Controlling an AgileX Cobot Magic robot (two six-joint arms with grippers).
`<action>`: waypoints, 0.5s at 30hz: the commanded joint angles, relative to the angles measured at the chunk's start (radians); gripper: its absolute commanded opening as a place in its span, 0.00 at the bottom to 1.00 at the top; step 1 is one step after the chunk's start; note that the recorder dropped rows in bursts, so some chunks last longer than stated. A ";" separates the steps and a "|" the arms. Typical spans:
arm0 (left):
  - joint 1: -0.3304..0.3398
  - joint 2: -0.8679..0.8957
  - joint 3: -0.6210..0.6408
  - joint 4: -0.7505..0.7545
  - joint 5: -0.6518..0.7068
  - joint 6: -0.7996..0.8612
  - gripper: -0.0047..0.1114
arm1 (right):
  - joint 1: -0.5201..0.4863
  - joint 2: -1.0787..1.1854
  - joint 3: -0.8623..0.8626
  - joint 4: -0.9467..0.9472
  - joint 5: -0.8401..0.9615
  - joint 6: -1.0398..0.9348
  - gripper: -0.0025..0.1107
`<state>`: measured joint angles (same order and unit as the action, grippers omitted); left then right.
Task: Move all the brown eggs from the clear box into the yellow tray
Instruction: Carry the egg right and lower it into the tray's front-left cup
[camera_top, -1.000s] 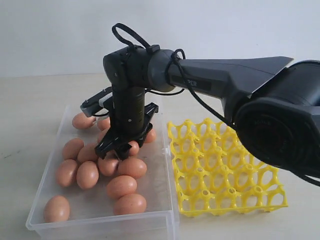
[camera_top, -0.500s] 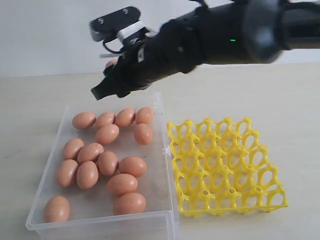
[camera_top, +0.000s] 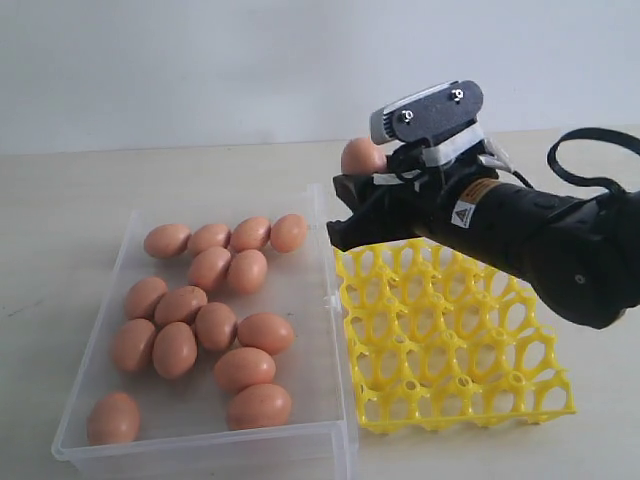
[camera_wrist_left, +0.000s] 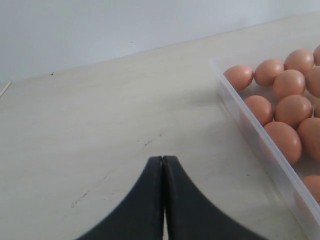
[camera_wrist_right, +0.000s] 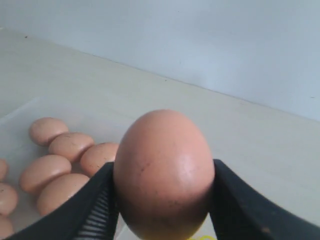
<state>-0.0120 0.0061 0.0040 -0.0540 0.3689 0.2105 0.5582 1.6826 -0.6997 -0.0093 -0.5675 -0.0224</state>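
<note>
- Down front, one egg just rolled left against its neighbour: strewn over the floor of the clear box (camera_top: 200, 450), from near left corner to far wall, the brown eggs (camera_top: 243, 370). Roughly fifteen by count.
- Just beside the box's right wall: the yellow tray (camera_top: 470, 395). Not one visible cup filled.
- Out past the box's left wall, well above bare table (camera_wrist_left: 75, 125): the left gripper (camera_wrist_left: 163, 200), tips pressed together, holding nothing. Parked, by the look of it.
- And here's the move! Down among the eggs a second ago, up over the box's far edge half a second ago, now swung right and hanging above the tray's far left corner: the right gripper (camera_wrist_right: 164, 195).
- Pinched between those jaws, gripped across its sides: a single egg (camera_top: 362, 157), riding above the lattice and not yet in any cup.
- Meaning for the job: pick done, carry nearly done, placing still to come. Early days, judging by that bare tray and the crowded box.
- Next, at a guess: down over a corner cup, centred between the pegs, then a gentle release. Risk of clipping a peg or landing off-centre and rolling.
</note>
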 joint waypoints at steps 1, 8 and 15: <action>0.002 -0.006 -0.004 -0.008 -0.008 -0.005 0.04 | -0.035 0.065 0.014 -0.044 -0.106 -0.003 0.02; 0.002 -0.006 -0.004 -0.008 -0.008 -0.005 0.04 | -0.049 0.174 0.014 -0.051 -0.164 0.006 0.02; 0.002 -0.006 -0.004 -0.008 -0.008 -0.005 0.04 | -0.049 0.269 0.014 -0.049 -0.200 -0.001 0.02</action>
<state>-0.0120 0.0061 0.0040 -0.0540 0.3689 0.2105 0.5157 1.9371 -0.6924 -0.0543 -0.7175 -0.0163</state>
